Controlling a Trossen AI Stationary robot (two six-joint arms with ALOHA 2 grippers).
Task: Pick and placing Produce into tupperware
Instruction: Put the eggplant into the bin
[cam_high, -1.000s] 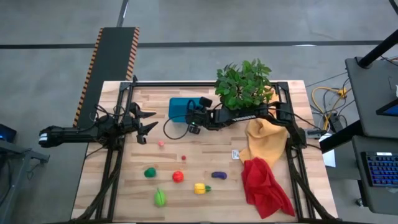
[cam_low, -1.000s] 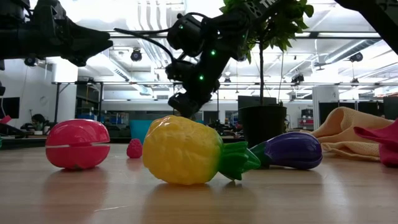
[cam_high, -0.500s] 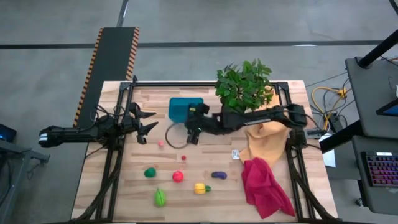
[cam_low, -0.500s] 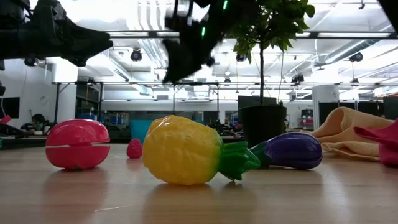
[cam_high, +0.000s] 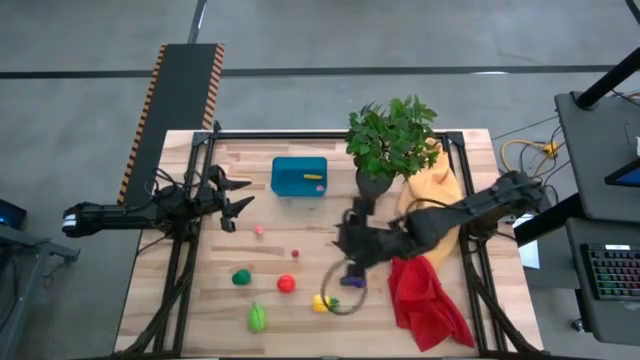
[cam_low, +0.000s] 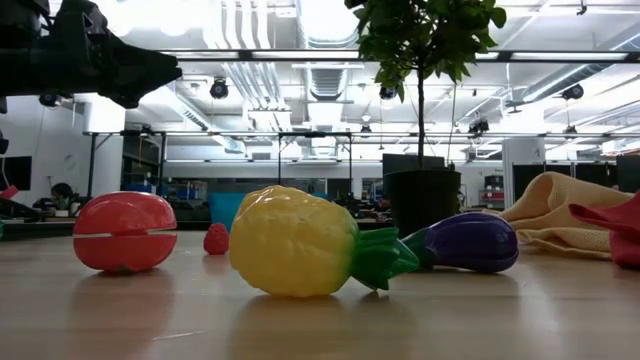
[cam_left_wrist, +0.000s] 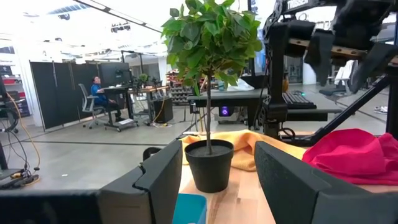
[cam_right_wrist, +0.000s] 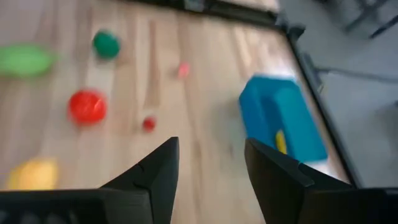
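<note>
The right end effector hangs above the middle of the wooden surface, its two fingers spread apart with nothing between them. It sits on the near side of the teal tupperware, away from the plant, and just above the purple eggplant and the yellow pineapple. The right wrist view looks past those fingers at the tupperware, which holds a small yellow piece.

The left end effector waits to the left of the tupperware, off the surface, fingers parted and empty.

Taking the tupperware as the landmark, the rest of the produce lies on its near side: a small pink piece closest, a tiny red one a little farther, then a green ball, a red tomato and, farthest, a light green leafy piece. To the right of the tupperware stands the potted plant, with a yellow cloth beyond it and a red cloth nearer the front edge.
</note>
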